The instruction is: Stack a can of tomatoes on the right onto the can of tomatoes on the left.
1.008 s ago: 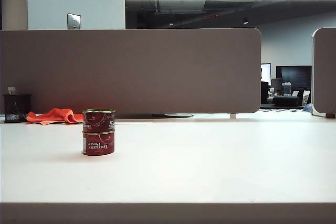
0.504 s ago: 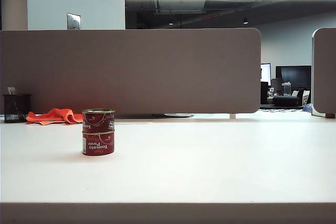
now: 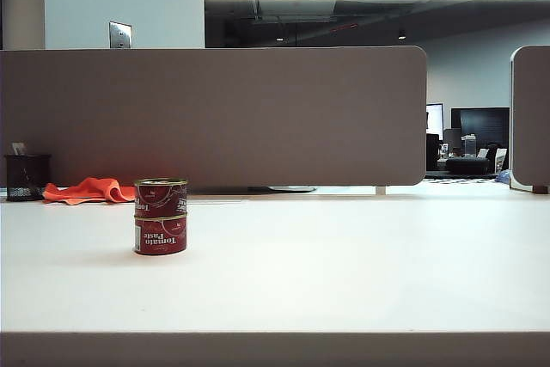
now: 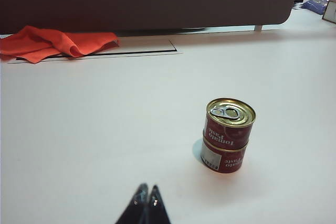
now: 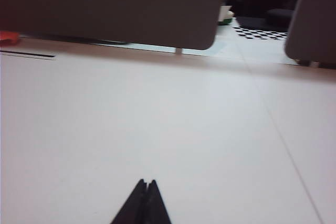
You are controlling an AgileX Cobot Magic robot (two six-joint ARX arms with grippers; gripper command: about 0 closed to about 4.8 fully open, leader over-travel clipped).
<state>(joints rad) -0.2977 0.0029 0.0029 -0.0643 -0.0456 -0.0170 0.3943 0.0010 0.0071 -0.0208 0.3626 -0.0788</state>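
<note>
Two red tomato paste cans stand stacked on the white table, left of the middle. The upper can point(image 3: 161, 197) point(image 4: 229, 123) has a gold pull-tab lid and rests squarely on the lower can point(image 3: 161, 235) point(image 4: 224, 157). My left gripper point(image 4: 147, 188) is shut and empty, low over the table, well short of the stack and apart from it. My right gripper point(image 5: 146, 182) is shut with nothing in it, over bare table far from the cans. Neither arm shows in the exterior view.
An orange cloth point(image 3: 88, 189) point(image 4: 51, 41) lies by the grey partition point(image 3: 215, 113) at the back left. Beside it stands a black mesh pen cup point(image 3: 26, 177). A second partition point(image 3: 531, 118) stands at the far right. The table's front edge point(image 3: 275, 333) runs across the exterior view.
</note>
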